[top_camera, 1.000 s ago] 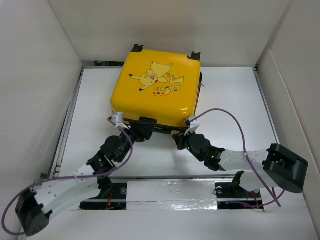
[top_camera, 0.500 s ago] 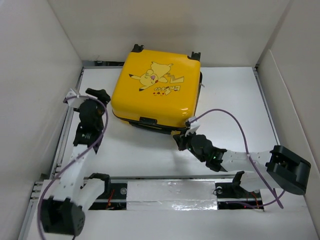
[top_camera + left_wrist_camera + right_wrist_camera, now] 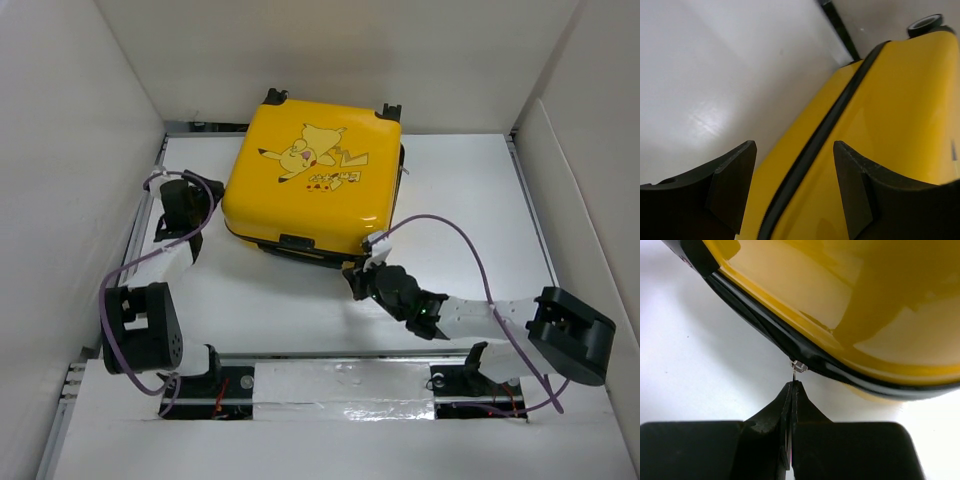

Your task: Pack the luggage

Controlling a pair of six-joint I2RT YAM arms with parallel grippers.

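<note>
The luggage (image 3: 310, 185) is a yellow hard-shell case with a cartoon on its lid, lying flat and closed at the back of the table. My left gripper (image 3: 210, 195) is at its left side, open. In the left wrist view the left gripper (image 3: 794, 145) has its fingers either side of the black zipper seam (image 3: 835, 115) on the yellow shell (image 3: 900, 110), with nothing held. My right gripper (image 3: 357, 277) is at the near right corner. In the right wrist view the right gripper (image 3: 794, 384) is shut on the thin zipper pull (image 3: 799, 366) under the shell (image 3: 850, 300).
White walls close in the table on the left, back and right. A metal rail (image 3: 140, 230) runs along the left edge. The case's black handle (image 3: 297, 243) faces me and its wheels (image 3: 274, 96) point away. A purple cable (image 3: 470, 250) loops above the right arm.
My left arm has swung from the case's near edge round to its left side and folded back toward its base. The right gripper stays shut at the zipper.
</note>
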